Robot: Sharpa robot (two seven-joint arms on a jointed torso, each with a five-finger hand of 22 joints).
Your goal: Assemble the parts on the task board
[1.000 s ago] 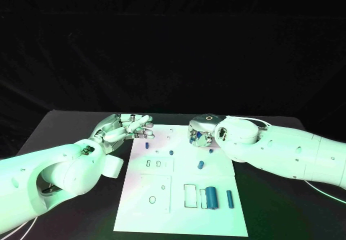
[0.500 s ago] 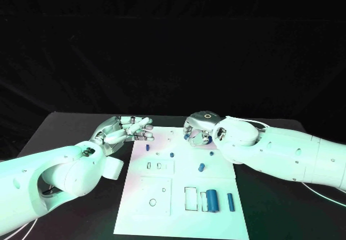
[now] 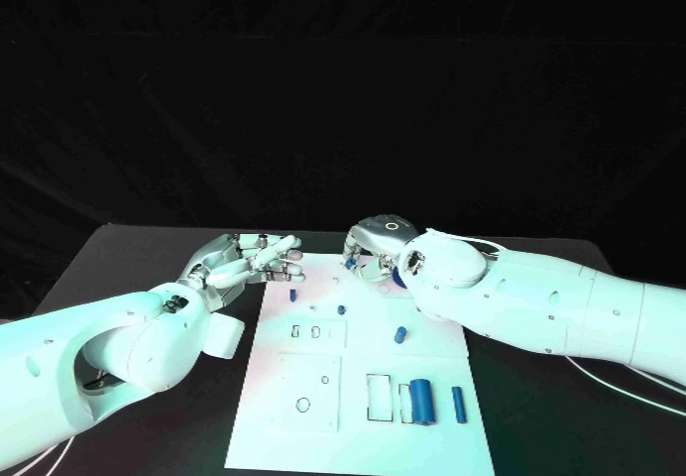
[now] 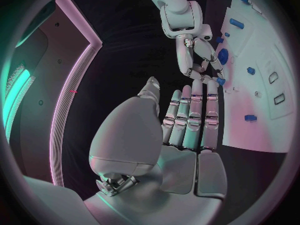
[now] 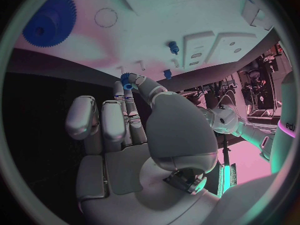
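The white board [image 3: 365,397] lies mid-table [image 3: 129,258], black drapes behind. The right hand [image 3: 375,253] pinches a small blue part [image 5: 127,80] over the board's far edge. The left hand [image 3: 251,260] hovers empty beside it, fingers straight.

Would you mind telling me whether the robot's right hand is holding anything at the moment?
Yes. In the right wrist view, the right hand pinches a small blue part between its fingertips, above the task board.

White task board [image 3: 429,436], blue parts [image 3: 420,401], black table [image 3: 143,260]
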